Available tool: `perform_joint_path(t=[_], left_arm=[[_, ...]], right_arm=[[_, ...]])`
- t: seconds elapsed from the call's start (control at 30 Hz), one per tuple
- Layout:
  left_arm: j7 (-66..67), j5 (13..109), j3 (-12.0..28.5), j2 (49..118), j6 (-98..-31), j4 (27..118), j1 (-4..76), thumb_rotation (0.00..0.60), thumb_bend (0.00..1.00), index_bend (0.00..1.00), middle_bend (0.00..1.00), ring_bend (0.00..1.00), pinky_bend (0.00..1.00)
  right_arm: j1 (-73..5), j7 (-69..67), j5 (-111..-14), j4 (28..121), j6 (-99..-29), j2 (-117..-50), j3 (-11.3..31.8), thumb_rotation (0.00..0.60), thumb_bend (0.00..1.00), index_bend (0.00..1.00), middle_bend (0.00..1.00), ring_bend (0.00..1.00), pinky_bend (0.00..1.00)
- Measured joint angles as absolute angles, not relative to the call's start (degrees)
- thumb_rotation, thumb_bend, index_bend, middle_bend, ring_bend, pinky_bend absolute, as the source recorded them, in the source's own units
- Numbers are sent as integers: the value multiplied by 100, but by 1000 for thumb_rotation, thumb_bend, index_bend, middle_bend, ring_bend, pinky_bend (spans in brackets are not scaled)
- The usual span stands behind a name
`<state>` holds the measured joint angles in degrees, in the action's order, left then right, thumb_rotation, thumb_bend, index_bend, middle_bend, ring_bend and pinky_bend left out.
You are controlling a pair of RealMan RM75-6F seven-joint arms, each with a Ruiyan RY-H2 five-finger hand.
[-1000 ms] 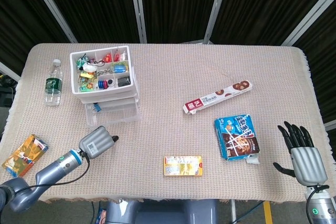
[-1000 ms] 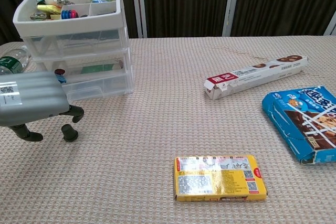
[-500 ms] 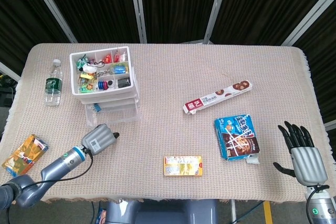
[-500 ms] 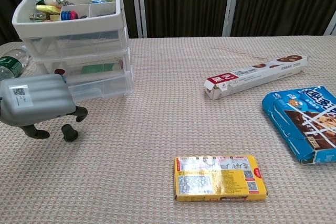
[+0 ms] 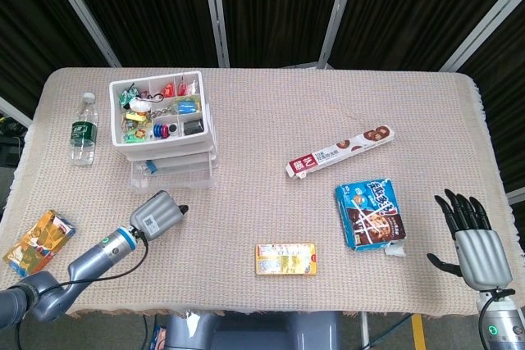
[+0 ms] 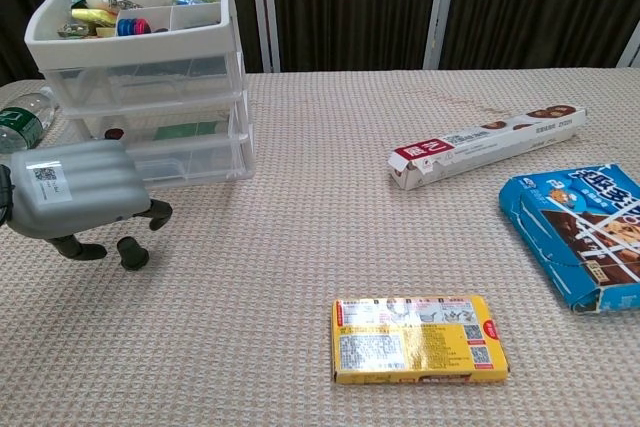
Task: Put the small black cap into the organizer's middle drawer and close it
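The white organizer (image 5: 166, 138) (image 6: 140, 62) stands at the table's left, its open top tray full of small items. Its lowest clear drawer sticks out at the front. Through the front of the drawer holding a green item, a small dark thing (image 6: 113, 133) shows; I cannot tell if it is the black cap. My left hand (image 5: 156, 213) (image 6: 78, 195) is right in front of the lower drawers, fingers curled under, nothing visible in it. My right hand (image 5: 473, 239) hovers at the table's front right edge, fingers spread and empty.
A water bottle (image 5: 83, 129) (image 6: 20, 123) stands left of the organizer. An orange snack pack (image 5: 37, 242) lies front left. A yellow box (image 5: 285, 258) (image 6: 418, 339), a long biscuit box (image 5: 340, 152) (image 6: 487, 147) and a blue cookie bag (image 5: 371, 213) (image 6: 580, 232) lie centre and right.
The protruding clear drawer still sticks out of the organizer. My left hand has moved toward the organizer behind it. The right hand has stayed still.
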<state>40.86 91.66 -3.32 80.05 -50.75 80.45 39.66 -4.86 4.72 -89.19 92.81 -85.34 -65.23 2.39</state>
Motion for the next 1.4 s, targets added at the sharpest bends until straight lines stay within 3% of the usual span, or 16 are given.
perform_joint_path(t=[0.33, 0.6, 0.87, 1.4], left_arm=[[4118, 9077, -340, 8096, -5025, 7992, 3970, 600, 281, 449, 971, 903, 782], [4121, 9084, -372, 8156, -5040, 7941, 3967, 600, 414, 514, 971, 903, 782], [4091, 9067, -395, 8160, -5069, 7910, 3944, 600, 413, 582, 971, 903, 782], [3963, 9266, -225, 7735, -5464, 8557, 4001, 600, 414, 585, 971, 903, 782]], right_arm=[[-481, 466, -8910, 9279, -8548, -6531, 249, 600, 0, 74, 0, 0, 0], [-475, 448, -8901, 9289, -8549, -6522, 248, 600, 0, 74, 0, 0, 0], [-476, 449, -8894, 9296, -8543, -6522, 250, 600, 0, 73, 0, 0, 0], [-467, 434, -8881, 9289, -8558, -6514, 259, 600, 0, 73, 0, 0, 0]])
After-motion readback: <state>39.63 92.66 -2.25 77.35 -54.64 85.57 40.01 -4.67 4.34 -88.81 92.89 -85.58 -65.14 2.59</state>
